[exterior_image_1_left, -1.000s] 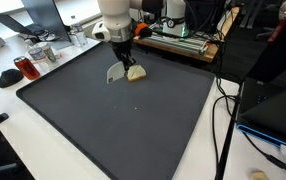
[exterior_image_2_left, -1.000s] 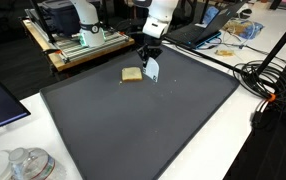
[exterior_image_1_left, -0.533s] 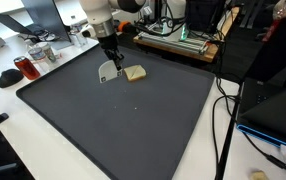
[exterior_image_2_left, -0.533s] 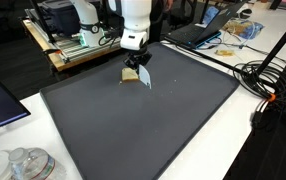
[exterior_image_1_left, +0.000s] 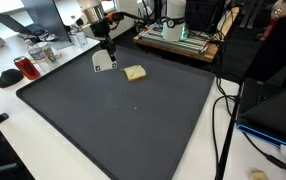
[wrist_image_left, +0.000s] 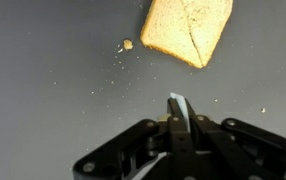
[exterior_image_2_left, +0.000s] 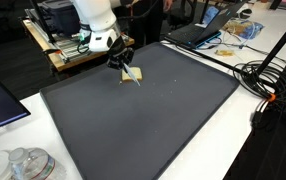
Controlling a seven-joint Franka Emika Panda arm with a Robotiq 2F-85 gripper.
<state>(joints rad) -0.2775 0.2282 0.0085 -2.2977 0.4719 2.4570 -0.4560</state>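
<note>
**End effector** (exterior_image_1_left: pixel 108 52): fingers together, clamped along one side of a thin pale blade. It sits in the upper left of the frame in both exterior views. In the wrist view it comes in from the bottom edge (wrist_image_left: pixel 178 122).

**Thin pale blade** (exterior_image_1_left: pixel 103 64): a flat, whitish sheet hanging below the fingers. The wrist view shows it edge-on as a narrow sliver (wrist_image_left: pixel 178 104). I can't tell whether its lower edge touches the mat. It looks light and probably slick-faced, and it may be a little springy. The present hold, pinched across its flat faces along one side, seems the sound one.

**Piece of bread** (exterior_image_1_left: pixel 134 72): a tan, roughly square slab lying flat on the mat, just to the right of the blade and apart from it. In the wrist view it fills the top centre-right (wrist_image_left: pixel 188 28). It is probably light, soft and crumbly, so lifting from underneath would suit it better than squeezing.

**Crumbs** (wrist_image_left: pixel 127 44): small specks on the mat, left of the bread.

**Dark mat** (exterior_image_1_left: pixel 113 125): a large grey-black sheet covering the white worktop (exterior_image_1_left: pixel 8 110).

**Red drink can** (exterior_image_1_left: pixel 23 68): stands off the mat at far left.
</note>
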